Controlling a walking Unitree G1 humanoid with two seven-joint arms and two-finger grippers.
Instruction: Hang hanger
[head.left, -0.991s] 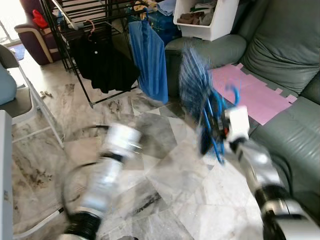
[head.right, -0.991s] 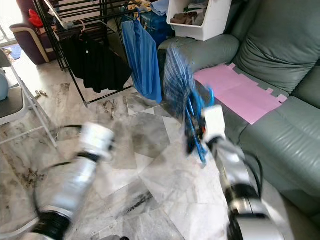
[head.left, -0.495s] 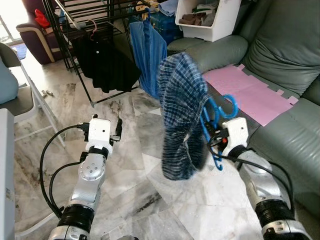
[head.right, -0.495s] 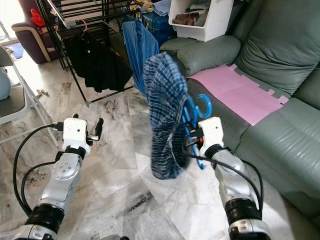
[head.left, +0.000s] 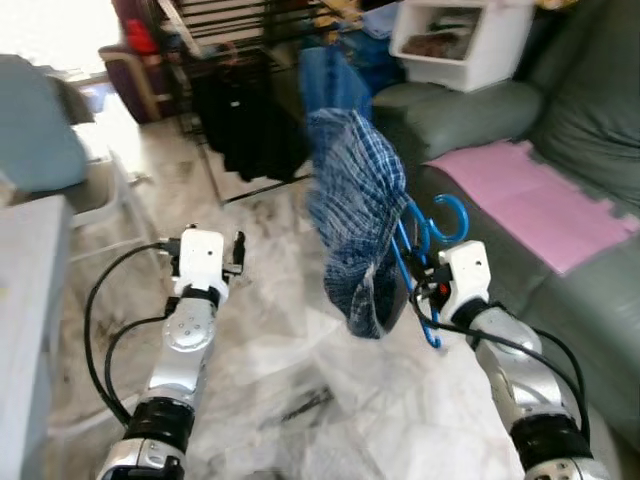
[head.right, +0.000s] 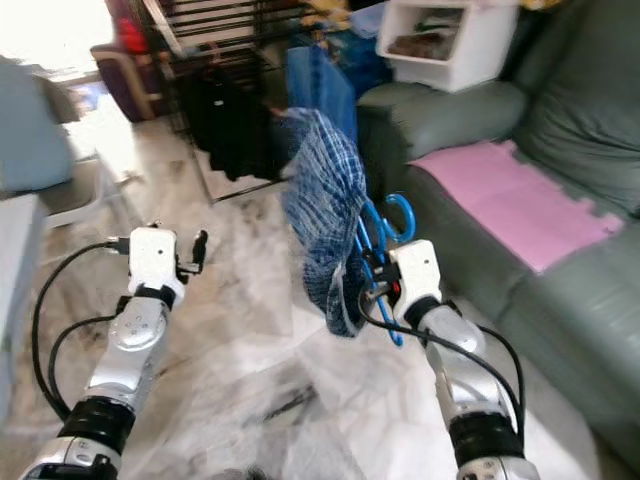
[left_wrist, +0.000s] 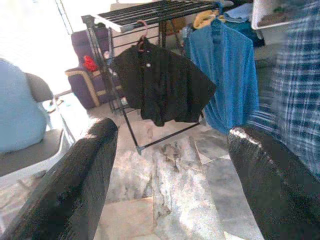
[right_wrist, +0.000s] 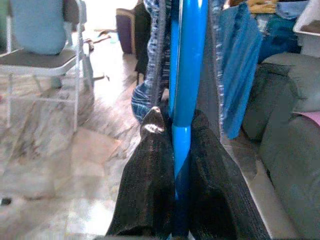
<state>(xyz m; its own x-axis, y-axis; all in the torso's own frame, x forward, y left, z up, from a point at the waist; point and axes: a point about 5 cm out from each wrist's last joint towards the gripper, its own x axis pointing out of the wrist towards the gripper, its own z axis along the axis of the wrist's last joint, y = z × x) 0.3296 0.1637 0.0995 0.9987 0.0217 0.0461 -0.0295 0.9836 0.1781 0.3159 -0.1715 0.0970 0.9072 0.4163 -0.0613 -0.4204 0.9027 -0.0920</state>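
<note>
I've got the right gripper (right_wrist: 175, 145) clamped on a blue hanger (right_wrist: 186, 75), both black fingers (right_wrist: 147, 185) pressed tight against the plastic bar, one on each side. In the head view that hanger (head.left: 425, 250) sits right of centre, its hook curling up above the white wrist block, and a blue checked shirt (head.left: 355, 225) is bunched over it, drooping down toward the middle of the frame. The picture is a bit soft, so I can't read how the shirt sits on the hanger's shoulders.

My left gripper (left_wrist: 170, 165) is up in the lower left of the head view, holding nothing, jaws spread wide; looking along its two fingers I see straight through the gap to the drying rack (left_wrist: 150, 10). A black shirt (left_wrist: 160, 87) hangs from that rack on a pinkish hanger, and a blue shirt (left_wrist: 225, 75) hangs just beside it.

In the head view the rack (head.left: 240, 20) stands in the upper middle of the frame, well apart from my loaded hanger. A green sofa (head.left: 600, 270) fills the right side with a pink mat (head.left: 530, 195) lying on its seat, and a white bin (head.left: 465, 45) of clothes sits at top right. A chair (right_wrist: 45, 55) with a light blue cushion stands at far left on the marble floor (head.left: 270, 370).
</note>
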